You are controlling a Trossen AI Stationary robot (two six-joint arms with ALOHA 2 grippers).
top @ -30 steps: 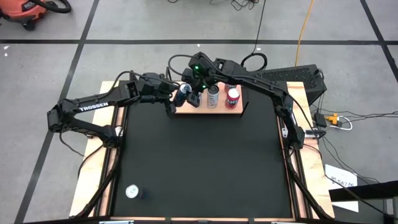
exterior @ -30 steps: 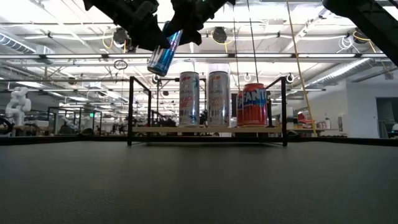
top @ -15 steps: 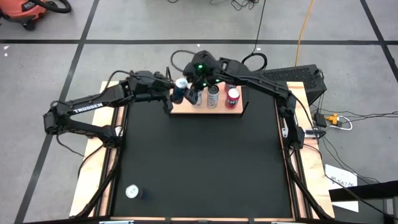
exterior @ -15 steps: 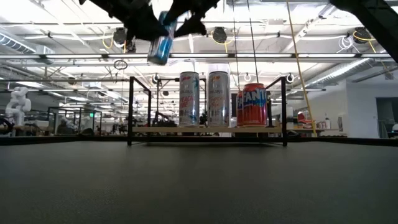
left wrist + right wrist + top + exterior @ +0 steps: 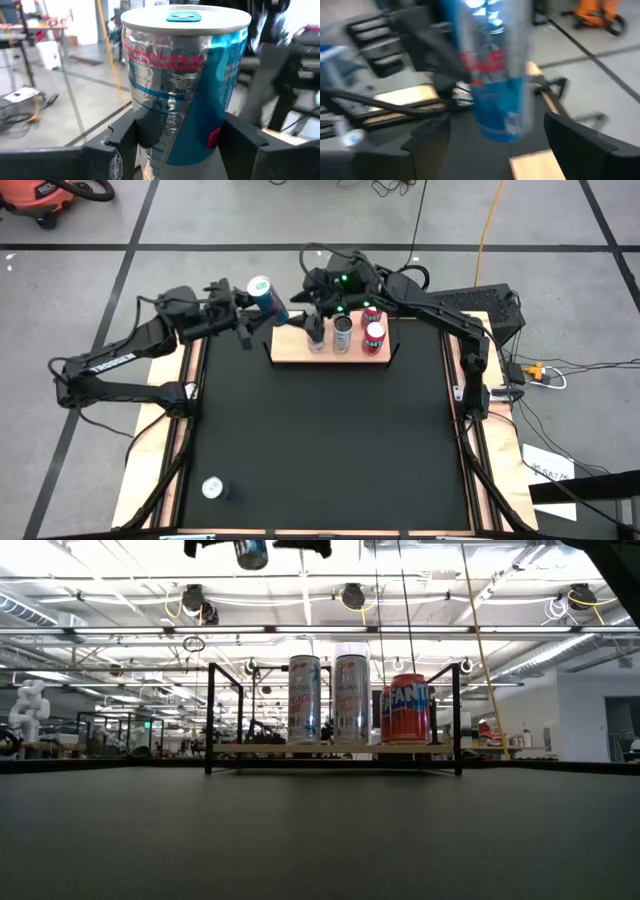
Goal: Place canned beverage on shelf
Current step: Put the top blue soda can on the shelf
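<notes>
Blue-and-silver can (image 5: 264, 295) — clamped between the left gripper (image 5: 250, 308) fingers (image 5: 122, 142), raised in the air just off the shelf (image 5: 290, 347) left end. Shelf holds 4 upright cans: 2 tall silver cans (image 5: 320, 698), 2 red cans (image 5: 404, 708). Right gripper (image 5: 308, 310) — fingers spread, holding nothing, just beside the blue-and-silver can. 1 spare can (image 5: 212, 488) lies at the table's near-left corner.

Four cans (image 5: 343, 335) on the shelf (image 5: 290, 347), a fifth can (image 5: 266, 295) up left of it.
</notes>
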